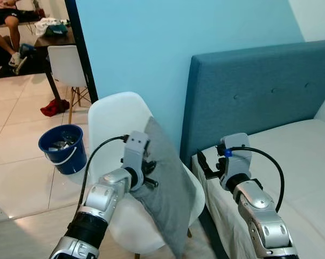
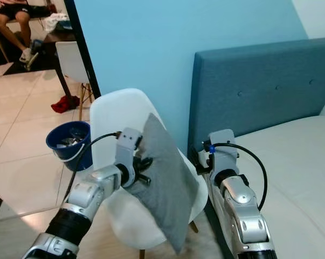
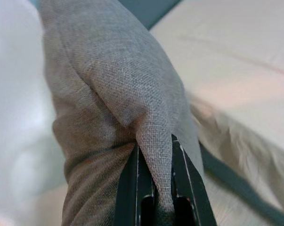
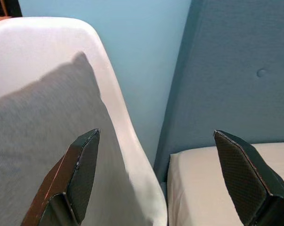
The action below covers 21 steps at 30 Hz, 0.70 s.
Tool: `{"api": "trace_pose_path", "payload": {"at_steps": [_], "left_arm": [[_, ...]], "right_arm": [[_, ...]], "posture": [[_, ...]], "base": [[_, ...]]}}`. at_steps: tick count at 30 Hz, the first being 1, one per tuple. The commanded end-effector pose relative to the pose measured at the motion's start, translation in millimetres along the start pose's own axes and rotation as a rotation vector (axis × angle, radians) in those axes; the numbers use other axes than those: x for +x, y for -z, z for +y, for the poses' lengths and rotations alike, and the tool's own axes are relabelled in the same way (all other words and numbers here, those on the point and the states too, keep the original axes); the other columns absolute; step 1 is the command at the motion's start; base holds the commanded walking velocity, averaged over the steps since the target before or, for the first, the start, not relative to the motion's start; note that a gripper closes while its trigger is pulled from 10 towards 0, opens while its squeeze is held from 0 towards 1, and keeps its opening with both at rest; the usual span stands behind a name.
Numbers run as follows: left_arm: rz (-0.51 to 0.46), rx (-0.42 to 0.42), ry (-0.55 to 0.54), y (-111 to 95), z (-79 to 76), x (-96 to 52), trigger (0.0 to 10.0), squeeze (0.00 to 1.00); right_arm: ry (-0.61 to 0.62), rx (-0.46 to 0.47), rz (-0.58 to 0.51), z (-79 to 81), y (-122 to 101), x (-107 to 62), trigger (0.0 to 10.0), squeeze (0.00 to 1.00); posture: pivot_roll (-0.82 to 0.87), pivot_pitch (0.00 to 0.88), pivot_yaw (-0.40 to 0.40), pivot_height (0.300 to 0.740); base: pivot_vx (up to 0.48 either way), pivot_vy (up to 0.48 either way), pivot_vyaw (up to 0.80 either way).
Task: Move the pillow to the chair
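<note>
A grey pillow (image 1: 170,186) stands on edge on the white shell chair (image 1: 111,116), tilted, its top corner against the chair's back. My left gripper (image 1: 150,175) is shut on a pinched fold of the pillow (image 3: 123,94) at its left side; the two black fingers (image 3: 132,183) clamp the fabric. To the right of the chair, at the bed's corner, my right gripper (image 1: 207,164) is open and holds nothing. Its wide-spread fingertips (image 4: 85,155) frame the chair's edge (image 4: 127,136) and the wall.
The bed (image 1: 291,162) with a blue headboard (image 1: 264,91) stands close at the right, against a light blue wall. A blue bucket (image 1: 62,147) sits on the tiled floor to the left. Farther back are another white chair (image 1: 65,65), a dark table and a seated person (image 1: 6,21).
</note>
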<state>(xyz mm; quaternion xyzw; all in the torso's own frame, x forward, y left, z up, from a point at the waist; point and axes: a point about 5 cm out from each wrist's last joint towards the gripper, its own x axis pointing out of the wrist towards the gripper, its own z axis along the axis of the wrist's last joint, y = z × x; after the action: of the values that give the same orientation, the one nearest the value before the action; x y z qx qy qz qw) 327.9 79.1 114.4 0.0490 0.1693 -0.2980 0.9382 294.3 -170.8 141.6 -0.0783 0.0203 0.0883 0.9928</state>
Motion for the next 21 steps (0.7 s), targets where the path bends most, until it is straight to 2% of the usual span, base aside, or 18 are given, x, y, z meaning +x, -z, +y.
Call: {"api": "trace_pose_path", "payload": {"at_steps": [1, 2, 4, 7, 8, 10, 13, 21], "left_arm": [[-0.043, 0.178, -0.034, -17.0, 2.6, 1.0, 10.0, 0.0], [-0.043, 0.178, -0.034, -17.0, 2.6, 1.0, 10.0, 0.0], [-0.024, 0.276, -0.078, -19.6, 7.3, 1.9, 10.0, 0.0], [-0.014, 0.319, -0.128, -21.8, 14.7, 1.9, 10.0, 0.0], [-0.014, 0.319, -0.128, -21.8, 14.7, 1.9, 10.0, 0.0], [-0.034, 0.333, -0.201, -27.5, 26.2, 1.1, 10.0, 0.0], [-0.053, 0.361, -0.25, -32.5, 34.0, 0.4, 10.0, 0.0], [-0.052, 0.451, -0.286, -36.9, 40.4, 6.1, 10.0, 0.0]], "right_arm": [[-0.001, 0.002, 0.024, 1.1, 2.7, 0.6, 10.0, 0.0], [-0.001, 0.002, 0.024, 1.1, 2.7, 0.6, 10.0, 0.0], [0.0, -0.001, 0.028, 1.3, 2.4, 1.0, 10.0, 0.0], [0.001, -0.003, 0.03, 1.6, 2.2, 1.3, 10.0, 0.0], [0.001, -0.003, 0.03, 1.6, 2.2, 1.3, 10.0, 0.0], [0.001, -0.004, 0.031, 2.1, 2.4, 1.5, 10.0, 0.0], [0.002, -0.003, 0.032, 2.5, 2.6, 1.6, 10.0, 0.0], [0.002, -0.005, 0.034, 3.1, 1.9, 1.0, 10.0, 0.0]], "posture": [[-0.08, 0.0, 0.009, 0.695], [-0.08, 0.0, 0.009, 0.695], [-0.08, 0.0, 0.009, 0.685], [-0.08, 0.0, 0.01, 0.675], [-0.08, 0.0, 0.01, 0.675], [-0.08, 0.0, 0.014, 0.665], [-0.08, 0.0, 0.016, 0.655], [-0.09, 0.0, 0.018, 0.63]], "base": [[0.0, 0.0, 0.0], [0.0, 0.0, 0.0], [0.0, 0.0, 0.0], [0.0, 0.0, 0.0], [0.0, 0.0, 0.0], [0.0, 0.0, 0.0], [0.0, 0.0, 0.0], [0.0, 0.0, 0.0]]}}
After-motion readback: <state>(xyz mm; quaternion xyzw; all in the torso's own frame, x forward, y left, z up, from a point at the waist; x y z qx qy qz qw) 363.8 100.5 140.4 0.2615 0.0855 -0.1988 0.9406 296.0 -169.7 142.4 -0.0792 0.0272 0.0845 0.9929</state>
